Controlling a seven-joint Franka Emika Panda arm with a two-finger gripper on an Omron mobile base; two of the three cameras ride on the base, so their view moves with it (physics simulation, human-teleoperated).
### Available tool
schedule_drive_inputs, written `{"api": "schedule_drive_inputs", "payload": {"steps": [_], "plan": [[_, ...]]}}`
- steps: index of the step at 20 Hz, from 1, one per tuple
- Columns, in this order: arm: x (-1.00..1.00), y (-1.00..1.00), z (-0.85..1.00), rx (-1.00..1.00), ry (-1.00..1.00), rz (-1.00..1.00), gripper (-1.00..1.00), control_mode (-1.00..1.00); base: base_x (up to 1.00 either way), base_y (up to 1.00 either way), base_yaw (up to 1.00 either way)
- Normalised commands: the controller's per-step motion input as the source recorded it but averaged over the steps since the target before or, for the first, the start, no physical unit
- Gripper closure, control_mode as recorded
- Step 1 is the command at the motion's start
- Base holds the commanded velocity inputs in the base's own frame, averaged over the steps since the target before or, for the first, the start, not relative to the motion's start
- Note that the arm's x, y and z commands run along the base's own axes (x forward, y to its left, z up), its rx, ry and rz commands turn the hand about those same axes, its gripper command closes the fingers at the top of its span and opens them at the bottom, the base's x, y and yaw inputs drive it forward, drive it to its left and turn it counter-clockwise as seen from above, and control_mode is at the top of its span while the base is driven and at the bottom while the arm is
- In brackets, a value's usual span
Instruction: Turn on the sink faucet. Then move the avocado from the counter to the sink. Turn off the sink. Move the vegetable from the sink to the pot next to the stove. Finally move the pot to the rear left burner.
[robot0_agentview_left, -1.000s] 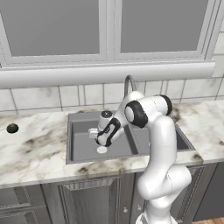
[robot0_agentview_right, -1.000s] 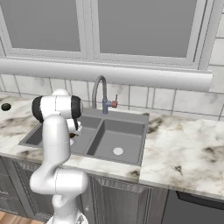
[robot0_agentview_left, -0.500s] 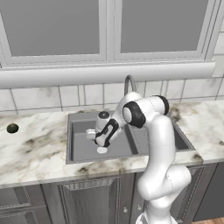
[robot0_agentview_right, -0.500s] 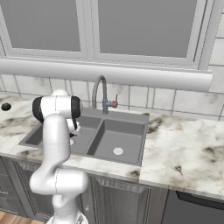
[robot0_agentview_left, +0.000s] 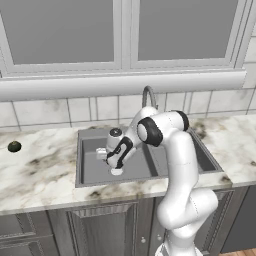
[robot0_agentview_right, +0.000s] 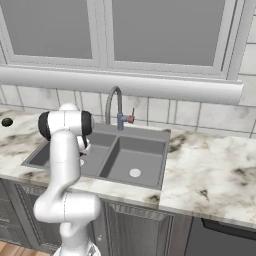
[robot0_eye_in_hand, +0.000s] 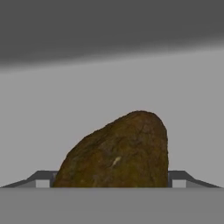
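My hand (robot0_agentview_left: 113, 161) has dipped lower into the left basin of the sink (robot0_agentview_left: 87, 172), and its jaws, apart a moment ago, are starting to draw in around the avocado (robot0_eye_in_hand: 117, 153) between them. I judge pickup for the pot is beginning. Its long axis leans toward one o'clock.

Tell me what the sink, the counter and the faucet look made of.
Sink: probably brushed steel, an even matte grey with no pattern. Counter: looks like polished marble, white with brown-grey veining and a thick rounded edge. Faucet: grey metal by its smooth arched tube; its small side lever looks reddish, material unclear.
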Motion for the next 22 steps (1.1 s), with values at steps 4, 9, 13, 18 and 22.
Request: {"api": "schedule_drive_inputs", "payload": {"steps": [4, 9, 13, 18, 22], "plan": [[0.00, 0.01, -0.12, -0.01, 0.01, 0.00, 1.00, -1.00, 0.00, 0.00, 0.00], [-0.05, 0.00, 0.18, 0.00, 0.00, -0.01, 1.00, -1.00, 0.00, 0.00, 0.00], [-0.23, -0.02, 0.79, -0.01, 0.00, -0.05, 1.00, -1.00, 0.00, 0.00, 0.00], [-0.26, -0.10, 0.91, 0.00, 0.00, -0.06, 1.00, -1.00, 0.00, 0.00, 0.00], [-0.40, -0.26, 0.88, 0.00, 0.01, -0.06, 1.00, -1.00, 0.00, 0.00, 0.00]]}}
